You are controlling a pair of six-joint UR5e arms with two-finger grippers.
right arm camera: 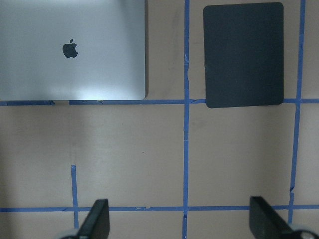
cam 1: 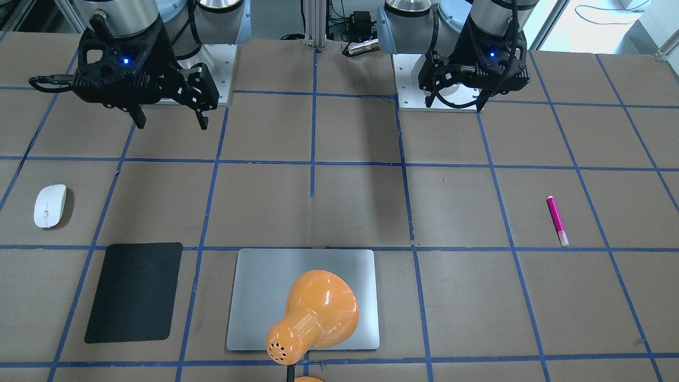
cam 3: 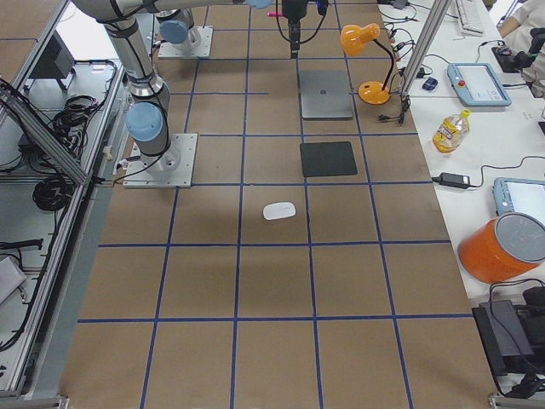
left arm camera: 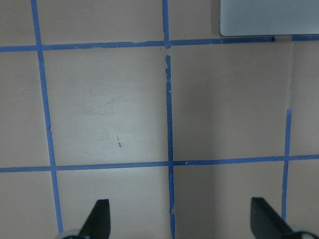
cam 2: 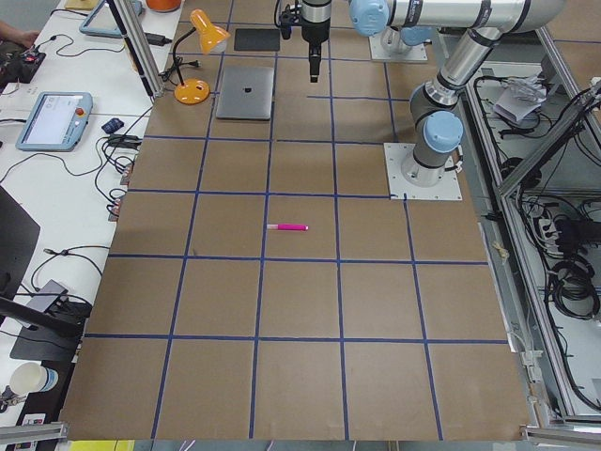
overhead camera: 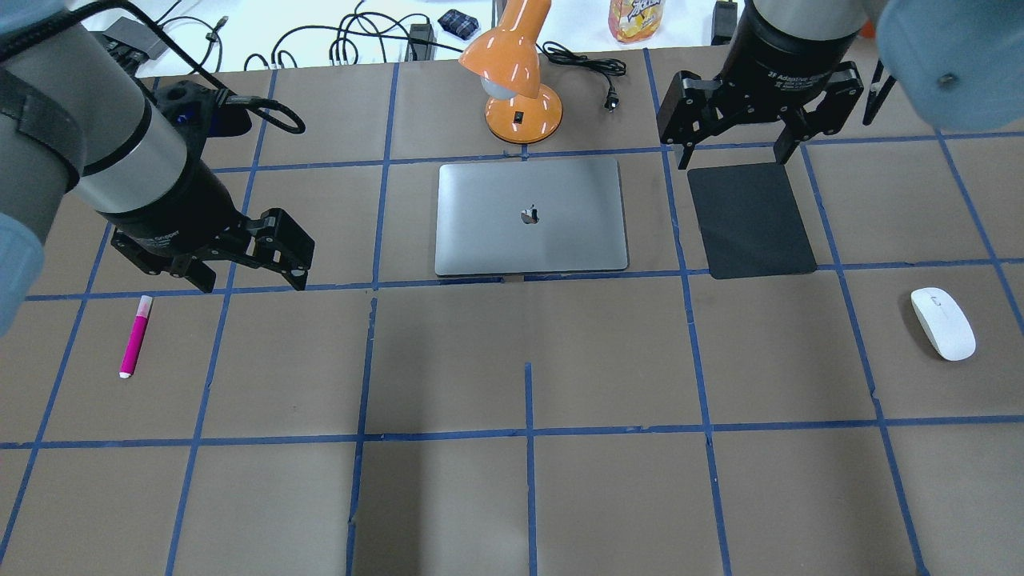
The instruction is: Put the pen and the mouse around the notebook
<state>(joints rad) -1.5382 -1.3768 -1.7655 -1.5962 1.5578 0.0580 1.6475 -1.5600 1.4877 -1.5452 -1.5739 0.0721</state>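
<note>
The silver-grey notebook lies closed at the far middle of the table, its corner showing in the left wrist view. A pink pen lies flat on the left side. My left gripper hovers open and empty on the near side and to the right of it. On the right side rests the white mouse, alone. My right gripper hangs open and empty high over bare table on the near side of a black mat, well away from the mouse. Both wrist views show wide-apart fingertips with only table between them.
A black mat lies just right of the notebook. An orange desk lamp stands behind the notebook, with its shade leaning over it in the front view. Cables and a bottle sit beyond the table's far edge. Blue tape lines grid the brown tabletop.
</note>
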